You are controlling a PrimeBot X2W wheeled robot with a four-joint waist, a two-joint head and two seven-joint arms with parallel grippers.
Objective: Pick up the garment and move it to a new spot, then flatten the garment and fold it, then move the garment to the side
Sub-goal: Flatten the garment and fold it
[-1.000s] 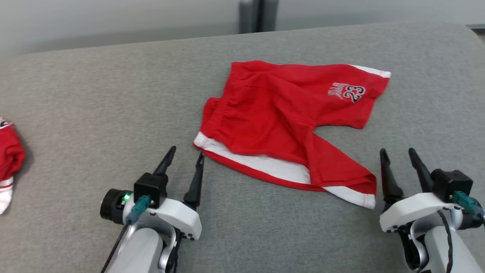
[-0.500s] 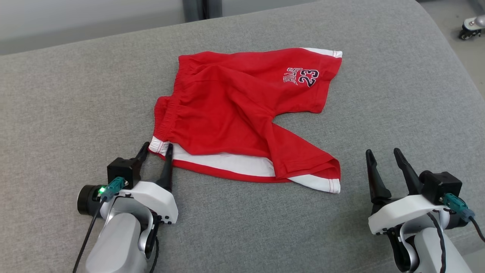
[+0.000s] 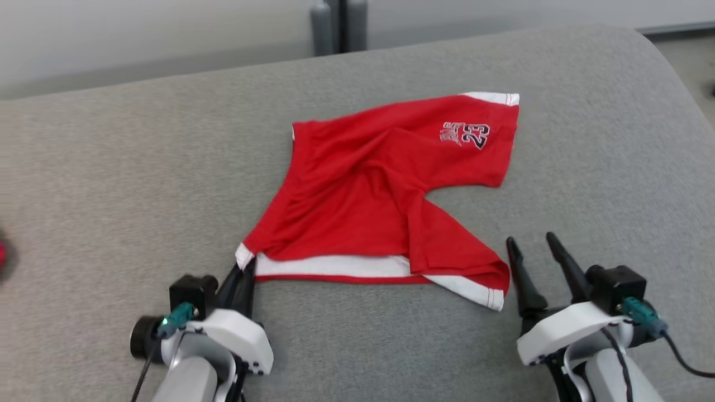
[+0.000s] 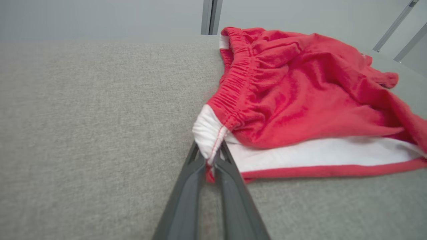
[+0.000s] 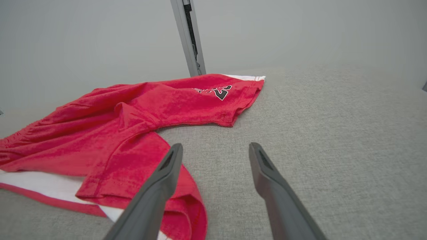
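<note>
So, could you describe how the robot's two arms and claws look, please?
Both arms have pale grey forearms and white wrist housings. The left claw and right claw each have two long, dark, tapering fingers. Beside each sits a black box with a teal connector and a black cable. The left side also shows a green light.

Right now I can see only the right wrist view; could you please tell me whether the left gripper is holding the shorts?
Observer: Yes, the left gripper is shut on the red shorts.
Operator: Thank you. Which part is pinched?
Observer: The white waistband corner, at the near left of the shorts in the head view.
Operator: Is anything else lying further to the left?
Observer: A blurred red patch sits at the head view's far left edge; I cannot tell what it is.
</note>
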